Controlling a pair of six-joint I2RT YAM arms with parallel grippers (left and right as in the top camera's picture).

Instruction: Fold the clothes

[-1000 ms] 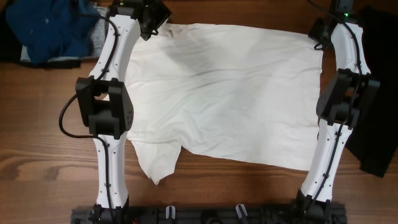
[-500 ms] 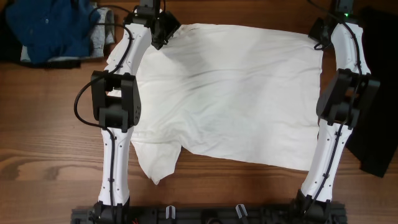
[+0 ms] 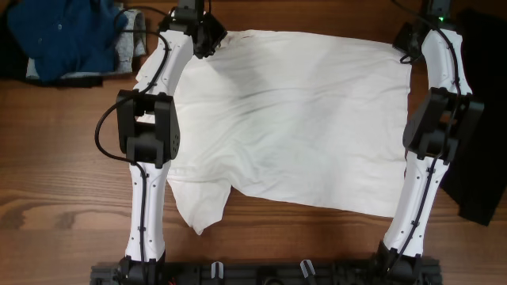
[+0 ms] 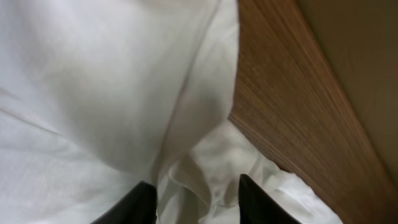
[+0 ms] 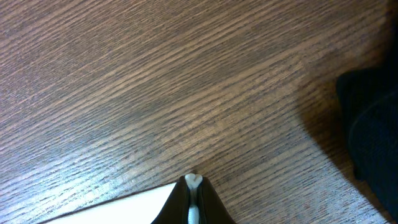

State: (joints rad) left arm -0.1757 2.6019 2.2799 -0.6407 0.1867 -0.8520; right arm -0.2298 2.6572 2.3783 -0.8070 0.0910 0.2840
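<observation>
White T-shirt [image 3: 293,119] lies flat on counter [image 3: 63,182]. At far edge, right fingers [image 5: 179,210] pinch its corner; left fingers [image 4: 142,202] spread astride a bunched fold. We shd seat that fold deep before closing, then lift both corners evenly.

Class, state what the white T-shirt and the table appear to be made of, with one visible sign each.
The white T-shirt: soft matte fabric, likely a cotton knit; it creases and drapes in folds.
The table: wood or wood-look laminate with a low sheen; brown grain lines run across it, but which of the two cannot be told.
</observation>
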